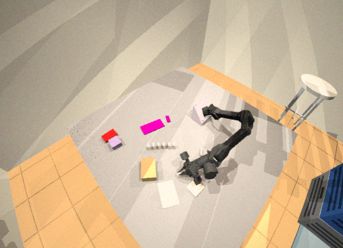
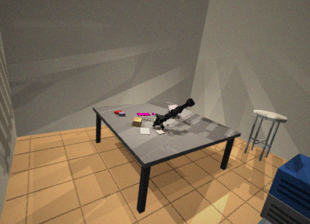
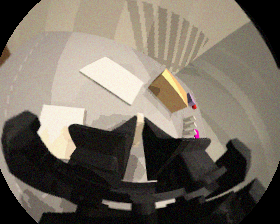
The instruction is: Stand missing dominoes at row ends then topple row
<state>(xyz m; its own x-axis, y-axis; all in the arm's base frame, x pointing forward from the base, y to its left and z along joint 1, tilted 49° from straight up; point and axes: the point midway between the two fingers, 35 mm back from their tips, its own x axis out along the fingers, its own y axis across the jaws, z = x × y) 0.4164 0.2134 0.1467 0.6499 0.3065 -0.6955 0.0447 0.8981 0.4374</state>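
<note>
Cream domino gripped upright-looking, clear of the row.
Black metal gripper pinches the small cream domino at its fingertips, likely so it can be stood at one end of the pale standing dominoes without brushing them; spacing matters for the topple.

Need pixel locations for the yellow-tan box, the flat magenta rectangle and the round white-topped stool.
yellow-tan box (image 1: 148, 168) (image 2: 137, 122) (image 3: 168, 93): all views, body
flat magenta rectangle (image 1: 152, 126) (image 2: 143, 114): top and exterior, upper face
round white-topped stool (image 1: 318, 86) (image 2: 270, 115): top and exterior, seat
</note>
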